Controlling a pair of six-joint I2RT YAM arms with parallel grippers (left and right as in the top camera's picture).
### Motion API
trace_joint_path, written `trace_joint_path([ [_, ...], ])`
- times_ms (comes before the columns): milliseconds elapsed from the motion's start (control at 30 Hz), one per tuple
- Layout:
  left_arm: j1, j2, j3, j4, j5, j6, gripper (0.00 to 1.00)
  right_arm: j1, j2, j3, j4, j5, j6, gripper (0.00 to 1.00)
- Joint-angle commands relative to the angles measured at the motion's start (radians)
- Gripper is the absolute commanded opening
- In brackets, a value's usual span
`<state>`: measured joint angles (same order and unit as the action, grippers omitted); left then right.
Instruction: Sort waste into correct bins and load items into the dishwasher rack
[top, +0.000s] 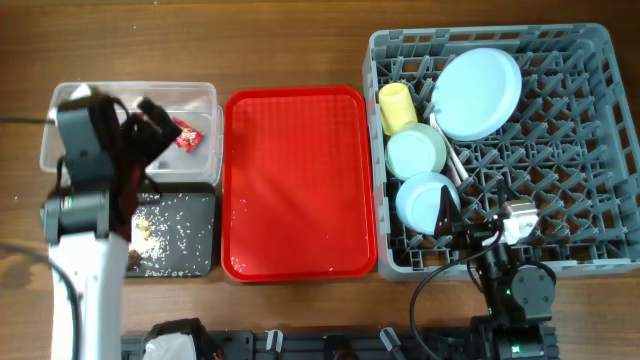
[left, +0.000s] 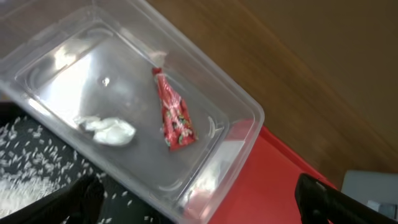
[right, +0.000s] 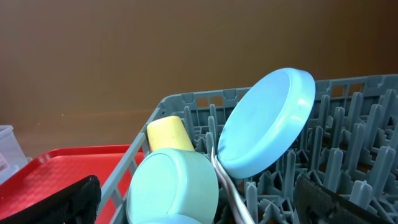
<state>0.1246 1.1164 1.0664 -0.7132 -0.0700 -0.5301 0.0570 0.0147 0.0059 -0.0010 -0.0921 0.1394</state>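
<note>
Left pincer (left: 199, 194) hangs open and empty above the clear tub (left: 74, 68), where the red wrapper (left: 174, 115) and tissue (left: 109, 130) lie. Right pincer (right: 199, 199) stands open at the rack (right: 354, 87). Judgement: retreat straight upward, clearing the tub wall so nothing tips.

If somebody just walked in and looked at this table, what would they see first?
Probably the big red tray in the middle, because it is so bright. Next comes the grey rack on the right, holding a blue plate, a green bowl, a blue bowl and a yellow cup. On the left, a red wrapper and a white tissue lie in the clear tub.
</note>
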Motion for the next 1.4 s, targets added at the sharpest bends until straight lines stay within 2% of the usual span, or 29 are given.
trace_joint_path([
  [0, -0.004, -0.156, -0.171, -0.003, 0.001, 0.002, 1.00, 0.005, -0.010, -0.001, 0.003, 0.016, 0.019, 1.00],
  [167, -0.004, -0.388, -0.443, 0.003, 0.017, -0.003, 1.00, 0.005, -0.010, -0.001, 0.003, 0.016, 0.019, 1.00],
  [233, -0.004, -0.488, -0.567, 0.083, 0.035, -0.003, 1.00, 0.005, -0.010, -0.001, 0.003, 0.017, 0.019, 1.00],
  [367, -0.004, -0.649, -0.762, 0.393, 0.112, -0.002, 1.00, 0.005, -0.010, -0.001, 0.003, 0.017, 0.019, 1.00],
  [467, -0.005, -0.772, -0.910, 0.716, 0.212, -0.002, 1.00, 0.005, -0.010, -0.001, 0.003, 0.016, 0.019, 1.00],
  [500, -0.005, -0.794, -0.936, 0.765, 0.227, -0.002, 1.00, 0.005, -0.010, -0.001, 0.003, 0.017, 0.019, 1.00],
  [833, -0.004, -0.922, -1.050, 0.743, 0.225, 0.030, 1.00, 0.005, -0.010, -0.001, 0.003, 0.016, 0.019, 1.00],
  [967, -0.005, -0.959, -1.061, 0.644, 0.224, 0.056, 1.00, 0.005, -0.010, -0.001, 0.003, 0.017, 0.019, 1.00],
  [1067, -0.005, -0.961, -1.061, 0.648, 0.215, 0.058, 1.00, 0.005, -0.010, -0.001, 0.003, 0.017, 0.019, 1.00],
  [1200, -0.006, -0.994, -1.061, 0.648, 0.219, 0.222, 1.00, 0.005, -0.010, -0.001, 0.003, 0.017, 0.019, 1.00],
  [1300, -0.040, -1.062, -1.061, 0.647, 0.219, 0.473, 1.00, 0.005, -0.010, -0.001, 0.003, 0.016, 0.019, 1.00],
  [1367, -0.056, -1.102, -1.061, 0.647, 0.213, 0.595, 1.00, 0.005, -0.010, -0.001, 0.003, 0.017, 0.019, 1.00],
])
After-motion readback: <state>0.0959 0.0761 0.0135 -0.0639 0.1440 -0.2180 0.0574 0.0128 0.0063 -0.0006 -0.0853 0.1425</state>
